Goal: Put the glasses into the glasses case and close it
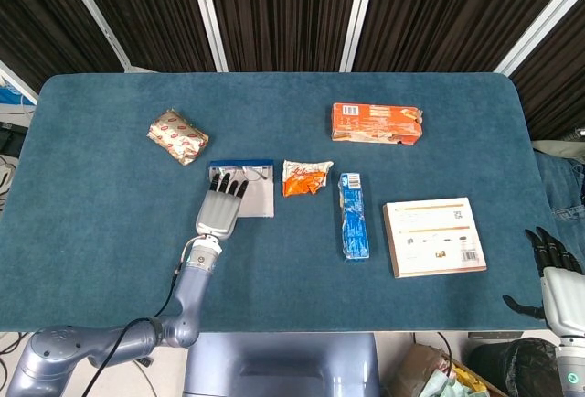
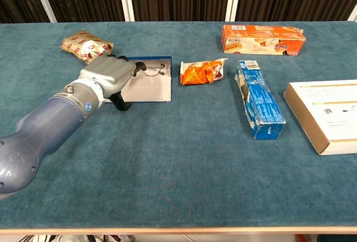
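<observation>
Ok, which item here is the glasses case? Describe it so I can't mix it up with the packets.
Start at the blue table and follow the left robot hand to its fingertips. They lie over the glasses case, a flat open tray with a grey inside and a blue far edge, the glasses lying in it. Unlike the crumpled orange snack packet beside it, it is rigid and unprinted.
</observation>
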You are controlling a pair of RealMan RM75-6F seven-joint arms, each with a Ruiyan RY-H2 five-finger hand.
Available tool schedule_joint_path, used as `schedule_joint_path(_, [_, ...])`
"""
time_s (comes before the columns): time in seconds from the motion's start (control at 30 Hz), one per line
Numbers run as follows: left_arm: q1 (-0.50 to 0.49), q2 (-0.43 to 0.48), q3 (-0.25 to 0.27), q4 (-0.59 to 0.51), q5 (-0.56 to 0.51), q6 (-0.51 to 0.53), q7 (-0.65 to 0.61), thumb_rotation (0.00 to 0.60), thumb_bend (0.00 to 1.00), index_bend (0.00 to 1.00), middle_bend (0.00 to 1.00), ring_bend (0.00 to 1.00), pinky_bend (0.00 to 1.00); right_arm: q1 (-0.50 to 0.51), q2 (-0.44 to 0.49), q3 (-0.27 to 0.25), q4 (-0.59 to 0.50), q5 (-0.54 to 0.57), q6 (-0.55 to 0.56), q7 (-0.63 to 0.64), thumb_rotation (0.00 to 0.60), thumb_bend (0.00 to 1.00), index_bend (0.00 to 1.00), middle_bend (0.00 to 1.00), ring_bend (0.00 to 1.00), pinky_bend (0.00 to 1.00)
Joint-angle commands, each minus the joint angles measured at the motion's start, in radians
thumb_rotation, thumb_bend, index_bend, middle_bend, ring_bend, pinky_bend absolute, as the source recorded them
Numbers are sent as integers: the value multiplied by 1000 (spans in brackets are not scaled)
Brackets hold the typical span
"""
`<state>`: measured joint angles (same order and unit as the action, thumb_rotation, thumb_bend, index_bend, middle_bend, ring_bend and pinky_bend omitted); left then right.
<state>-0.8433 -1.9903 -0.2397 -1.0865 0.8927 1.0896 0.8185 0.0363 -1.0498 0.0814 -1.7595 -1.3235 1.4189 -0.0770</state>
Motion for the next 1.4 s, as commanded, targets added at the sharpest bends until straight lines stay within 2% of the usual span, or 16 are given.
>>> schedule_joint_path(0.03, [-1, -3, -3, 5, 2, -2, -1, 600, 336, 122, 206, 44, 90, 0, 0, 0, -1, 1, -1, 1, 600, 203, 0, 0, 83, 161])
schedule_joint_path(0.37, [-2, -10, -12, 11, 18, 8, -4, 600, 408, 136, 206, 44, 90, 0, 2, -1, -3, 2, -3, 2, 600, 203, 0, 0, 84, 161])
schedule_joint_path(0.67, [-15, -19, -36, 31, 23, 19, 6, 600, 408, 165, 202, 45, 90, 0, 3, 0, -4, 4, -4, 4, 600, 203, 0, 0, 83, 161])
schedule_joint_path(1.13, [-57, -53, -109, 111, -4, 18, 13, 600, 438, 325, 205, 54, 97, -1, 4, -1, -6, 6, -4, 4, 600, 204, 0, 0, 83, 161])
schedule_joint_path(1.4, [-67, -71, -120, 160, -13, 2, 5, 600, 442, 382, 206, 54, 98, 1, 3, 3, -8, 14, -7, 5, 600, 204, 0, 0, 84, 161])
